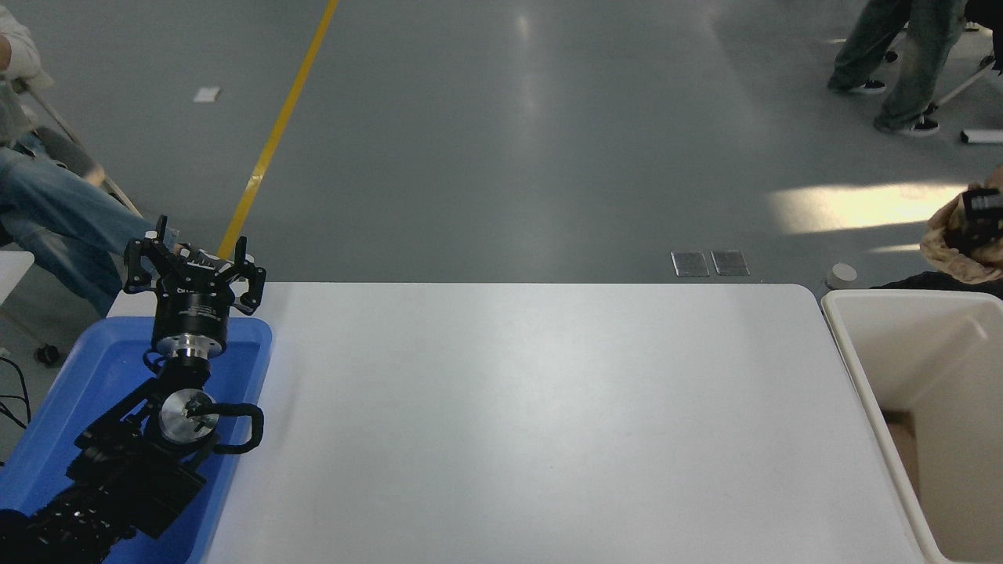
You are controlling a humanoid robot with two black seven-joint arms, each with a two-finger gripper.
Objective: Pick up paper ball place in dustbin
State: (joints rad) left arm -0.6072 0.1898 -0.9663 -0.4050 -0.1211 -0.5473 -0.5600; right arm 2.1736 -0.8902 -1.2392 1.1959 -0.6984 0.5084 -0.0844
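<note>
The tan-brown crumpled paper ball (946, 252) is at the right edge of the head view, held in the air just beyond the far rim of the cream-white dustbin (860, 368). My right gripper (970, 225) is shut on the ball; only a small black part of it shows, and the arm is out of frame. My left gripper (193, 262) is open and empty, parked over the blue tray at the lower left.
A shallow blue tray (249, 368) sits on the white table (533, 423) at the left, under my left arm. A brown patch (903, 439) shows at the dustbin's bottom. People's legs are at the top left and top right.
</note>
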